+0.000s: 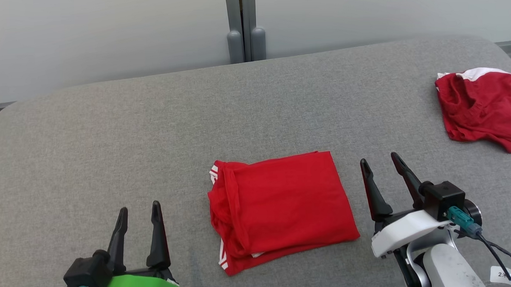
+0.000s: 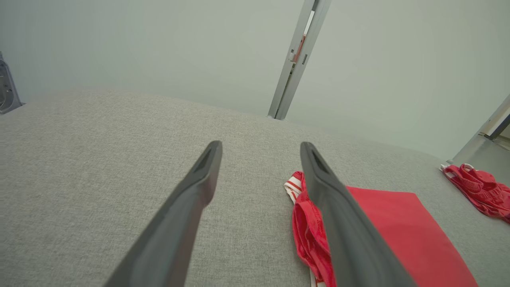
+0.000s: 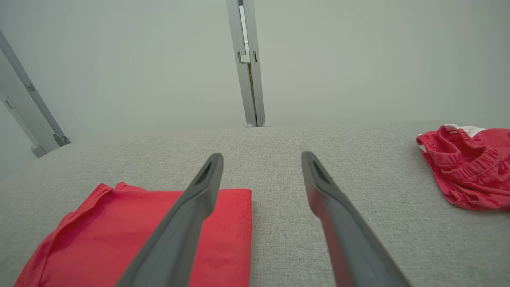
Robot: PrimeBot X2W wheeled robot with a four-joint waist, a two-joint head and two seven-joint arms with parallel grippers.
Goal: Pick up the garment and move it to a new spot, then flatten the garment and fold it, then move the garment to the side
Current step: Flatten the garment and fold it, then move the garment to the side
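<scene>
Looks mostly done imo. The red garment (image 1: 283,206) sits folded into a neat-ish rectangle in the middle of the grey fabric-covered desk (image 1: 110,136), w/ white-striped trim poking out on its left edge. Left gripper (image 1: 139,207) and right gripper (image 1: 378,158) hang either side of it, near but not touching, jaws spread on both and holding nothing. So pick-up, flatten & fold seem finished; what's left afaict is the last bit: moving it to the side. There's a 2nd red garment (image 1: 483,106) crumpled at the far right, well apart, prob not part of this round.
</scene>
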